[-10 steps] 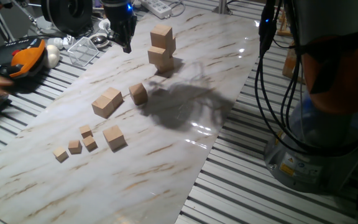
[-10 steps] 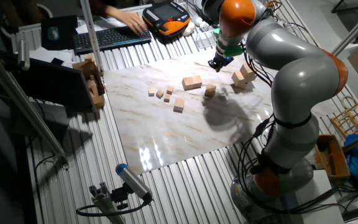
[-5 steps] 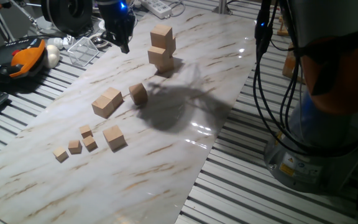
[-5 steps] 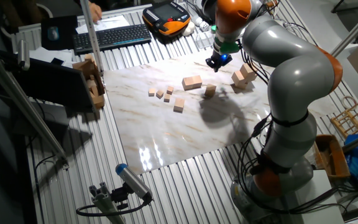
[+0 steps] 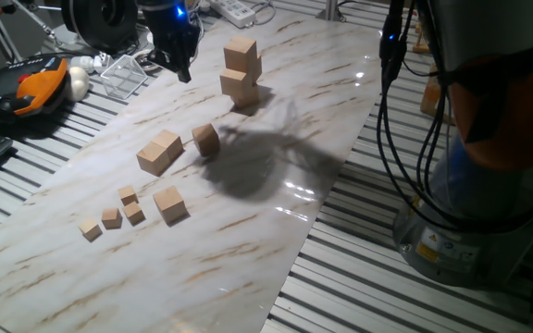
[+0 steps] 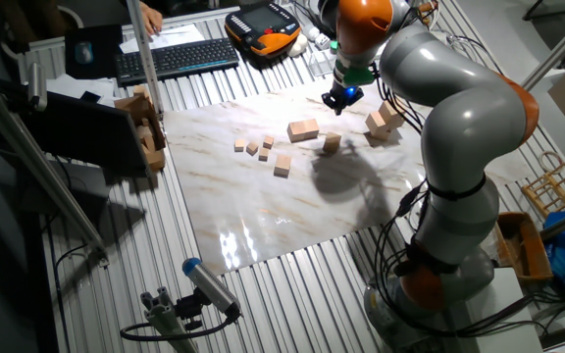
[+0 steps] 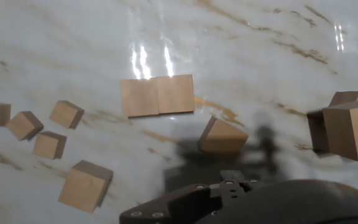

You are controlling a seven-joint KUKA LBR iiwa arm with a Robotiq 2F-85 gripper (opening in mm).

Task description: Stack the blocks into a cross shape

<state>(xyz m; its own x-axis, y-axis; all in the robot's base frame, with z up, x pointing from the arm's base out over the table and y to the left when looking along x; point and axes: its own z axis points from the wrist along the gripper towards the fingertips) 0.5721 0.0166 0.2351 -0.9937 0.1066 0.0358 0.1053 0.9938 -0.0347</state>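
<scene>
Marble-patterned table (image 5: 248,231), cluttered bench behind. We see partial stack (image 5: 241,72) at far end, cross not yet complete, we judge. Loose blocks left: joined pair (image 5: 160,151), tilted one (image 5: 206,139), one (image 5: 169,204) near tiny cubes (image 5: 111,217). Gripper (image 5: 179,67) hovers high, empty; jaws shut.

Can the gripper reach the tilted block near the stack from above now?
Probably yes. The gripper hangs free above the marble table, holding nothing visible, and the tilted block has open space around it, apart from the stack.
</scene>
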